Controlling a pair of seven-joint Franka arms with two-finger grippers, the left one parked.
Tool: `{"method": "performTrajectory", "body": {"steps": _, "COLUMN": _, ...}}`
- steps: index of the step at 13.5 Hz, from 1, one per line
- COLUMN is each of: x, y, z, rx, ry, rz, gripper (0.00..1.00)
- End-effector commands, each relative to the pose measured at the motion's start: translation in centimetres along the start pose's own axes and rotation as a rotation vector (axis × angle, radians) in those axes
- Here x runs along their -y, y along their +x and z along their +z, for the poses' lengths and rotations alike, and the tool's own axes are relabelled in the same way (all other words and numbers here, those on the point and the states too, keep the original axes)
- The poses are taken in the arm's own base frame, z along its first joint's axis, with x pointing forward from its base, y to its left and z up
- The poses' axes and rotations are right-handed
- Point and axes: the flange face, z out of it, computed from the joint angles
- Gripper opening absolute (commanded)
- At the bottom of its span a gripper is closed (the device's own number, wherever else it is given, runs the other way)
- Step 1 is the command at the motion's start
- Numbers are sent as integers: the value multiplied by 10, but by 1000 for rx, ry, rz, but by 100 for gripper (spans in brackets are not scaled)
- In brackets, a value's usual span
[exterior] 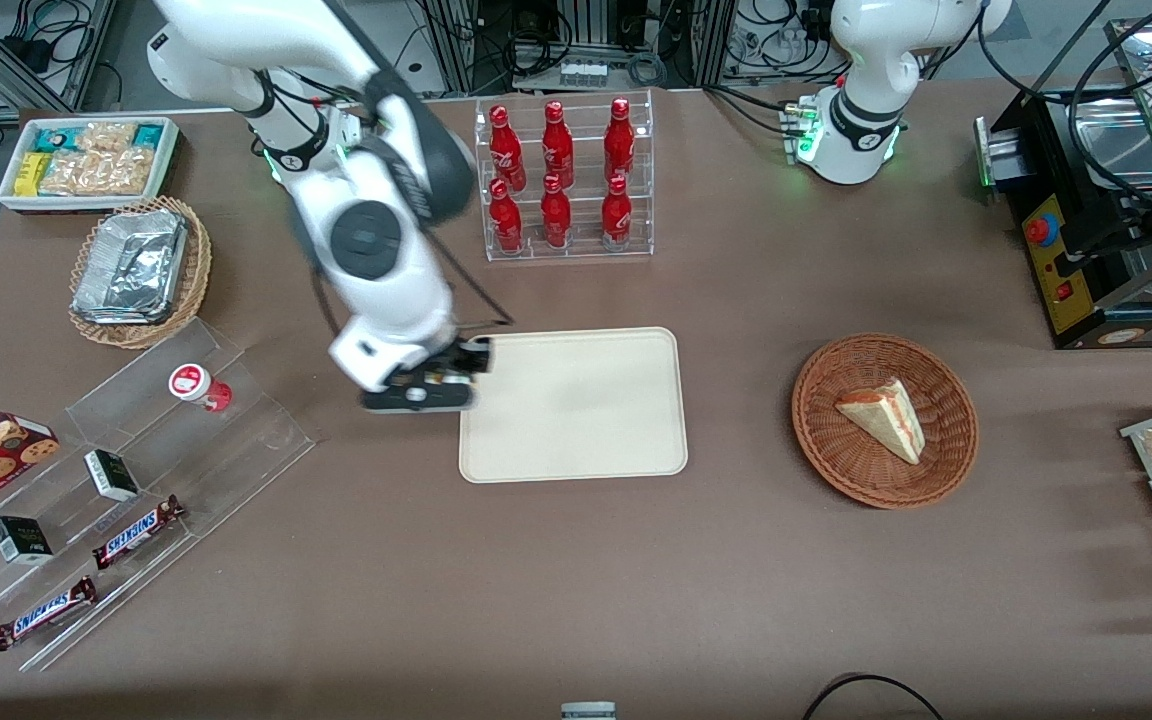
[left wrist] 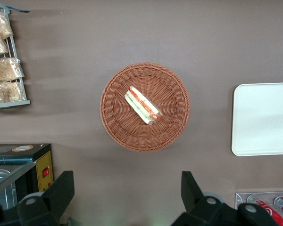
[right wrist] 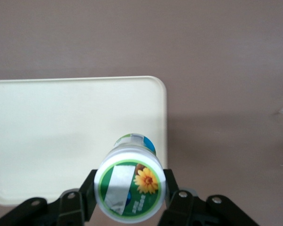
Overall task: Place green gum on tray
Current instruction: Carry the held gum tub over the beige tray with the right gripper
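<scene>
Right wrist view shows the green gum clamped between the gripper fingers, hanging over the tray rim. Carrying is under way; next it should travel toward 3 o'clock in the front view, inward over the tray, then lower and release.

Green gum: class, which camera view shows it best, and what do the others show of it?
The right wrist view: the green gum, its flower-marked lid facing the camera, is clamped in the tool at the tray edge. In the front view the arm hides it; the left wrist view lacks it.
</scene>
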Motion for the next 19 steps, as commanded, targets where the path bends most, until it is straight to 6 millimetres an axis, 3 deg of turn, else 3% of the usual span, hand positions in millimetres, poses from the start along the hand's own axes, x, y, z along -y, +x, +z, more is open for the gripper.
{"method": "performTrajectory", "body": {"steps": 1, "x": 36, "y": 17, "z": 22, "rx": -31, "ry": 3, "rz": 63, "gripper": 0}}
{"method": "performTrajectory", "body": {"steps": 6, "x": 95, "y": -12, "z": 107, "rx": -63, "ry": 14, "rz": 97, "gripper": 0}}
{"method": "performTrajectory", "body": {"steps": 8, "x": 106, "y": -21, "z": 124, "rx": -78, "ry": 25, "rz": 78, "gripper": 0}}
{"method": "performTrajectory", "body": {"steps": 14, "x": 109, "y": -26, "z": 148, "rx": -53, "ry": 30, "rz": 96, "gripper": 0}}
{"method": "performTrajectory", "body": {"steps": 18, "x": 119, "y": -37, "z": 148, "rx": -41, "ry": 38, "rz": 86, "gripper": 0}}
{"method": "performTrajectory", "body": {"steps": 19, "x": 125, "y": -44, "z": 148, "rx": -37, "ry": 42, "rz": 79, "gripper": 9}}
